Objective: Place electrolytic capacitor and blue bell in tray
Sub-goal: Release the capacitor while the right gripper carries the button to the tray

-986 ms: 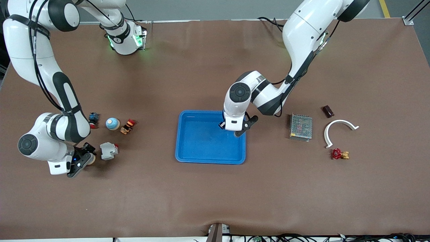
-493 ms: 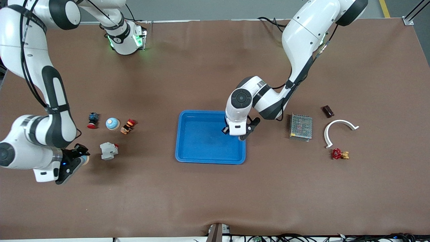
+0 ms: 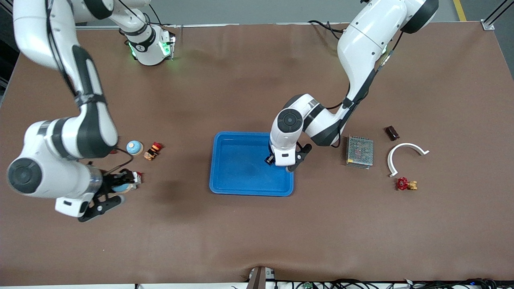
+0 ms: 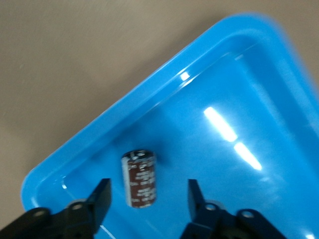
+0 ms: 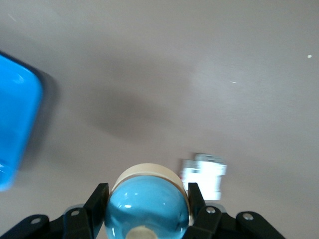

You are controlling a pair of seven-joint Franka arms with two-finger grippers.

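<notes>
Closest to me, toward the right arm's end, the right gripper (image 3: 114,190) hangs in the air above the brown table (image 3: 257,241), its black fingers clamped on either side of a glossy light-blue dome-shaped bell with a cream base (image 5: 147,206). Just under it on the table stands a small white-and-grey block with a red bit (image 3: 135,176), partly hidden by the gripper. At the left arm's end of the table, a red-handled valve with a brass body (image 3: 405,184) lies about as near to me. In the middle sits the shallow bright-blue rectangular plastic tray (image 3: 251,194). The left gripper (image 3: 283,163) is low over the part of it toward the left arm's end, fingers spread apart and holding nothing. In the left wrist view, the dark brown cylindrical electrolytic capacitor with a silver end (image 4: 139,178) lies on its side on the tray floor close to a rounded corner, between the open fingers and touching neither. A little farther back, a white curved plastic arc (image 3: 406,152) and a grey metal mesh box (image 3: 359,151) lie between the tray and the left arm's end of the table. A second light-blue bell (image 3: 134,147) rests on the table beside a small red-and-orange push-button part (image 3: 153,150). Farthest is a small dark brown block (image 3: 392,133).
</notes>
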